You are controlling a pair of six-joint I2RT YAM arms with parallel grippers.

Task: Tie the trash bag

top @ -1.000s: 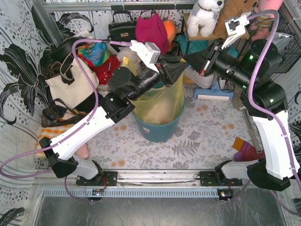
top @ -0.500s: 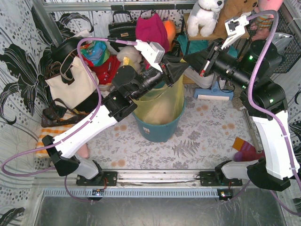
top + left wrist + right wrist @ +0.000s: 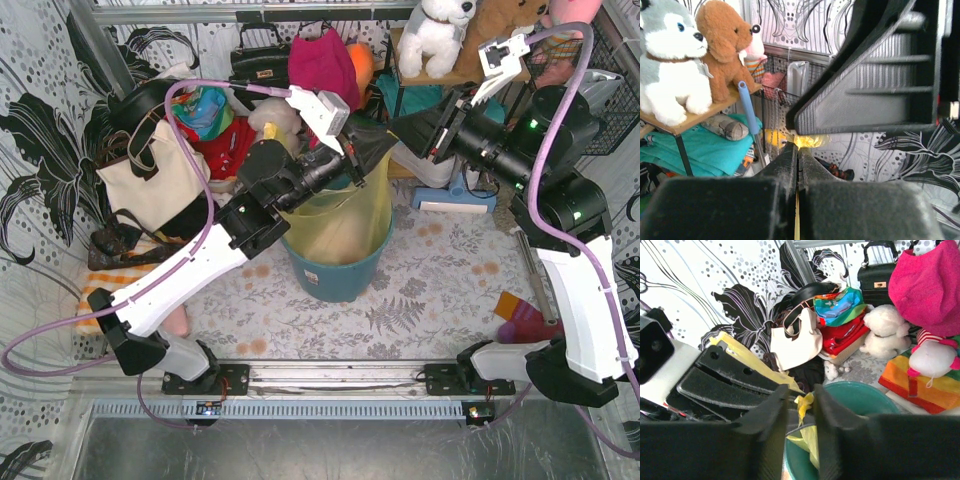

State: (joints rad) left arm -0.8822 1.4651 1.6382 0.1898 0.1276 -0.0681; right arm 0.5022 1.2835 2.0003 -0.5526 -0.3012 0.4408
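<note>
Bag [image 3: 345,218] rim was pinched flat between left gripper [image 3: 797,150] fingers, closed tight. Right gripper [image 3: 801,394] fingers stood narrowly apart, yellow film between them, bin [image 3: 860,395] below.

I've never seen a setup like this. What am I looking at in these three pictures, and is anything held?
Two robot arms are bolted at the table's near edge. The overhead view looks down on both; the other two come from cameras on each wrist. A teal bin stands on the patterned cloth, lined with the yellow-green trash bag. The left pincer is shut on the bag's plastic. The right pincer stands slightly open around another yellow strip. Bags and plush toys crowd behind.
</note>
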